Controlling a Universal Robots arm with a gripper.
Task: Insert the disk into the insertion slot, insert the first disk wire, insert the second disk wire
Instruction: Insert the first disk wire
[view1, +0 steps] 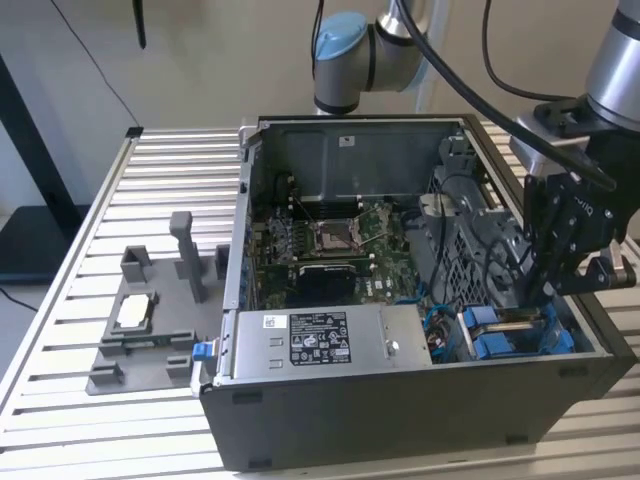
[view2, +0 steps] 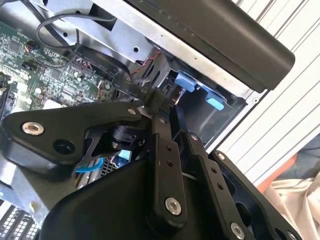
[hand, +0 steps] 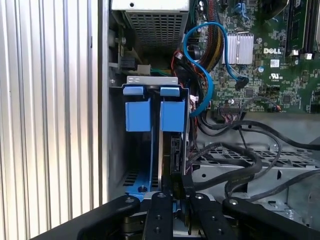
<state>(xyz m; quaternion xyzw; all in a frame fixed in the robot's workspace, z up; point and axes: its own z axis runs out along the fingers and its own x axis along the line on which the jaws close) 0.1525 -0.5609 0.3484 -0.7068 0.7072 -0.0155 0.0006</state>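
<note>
Jaws clenched on a black wire plug (view2: 158, 100). Just beyond their tips stands the insertion slot (hand: 137, 114), with the disk (hand: 176, 150) apparently seated inside, edge-on.

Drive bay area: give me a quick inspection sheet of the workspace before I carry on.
Surface: slatted metal table with the open computer case on it.
Job's things: disk stands edge-on in the insertion slot.
Clutter: grey fixture beside the case.
Grippers: gripper shut on a black connector at the disk.
Cables: blue cable and black cables loop near the bay.
Surroundings: pale wall behind.
</note>
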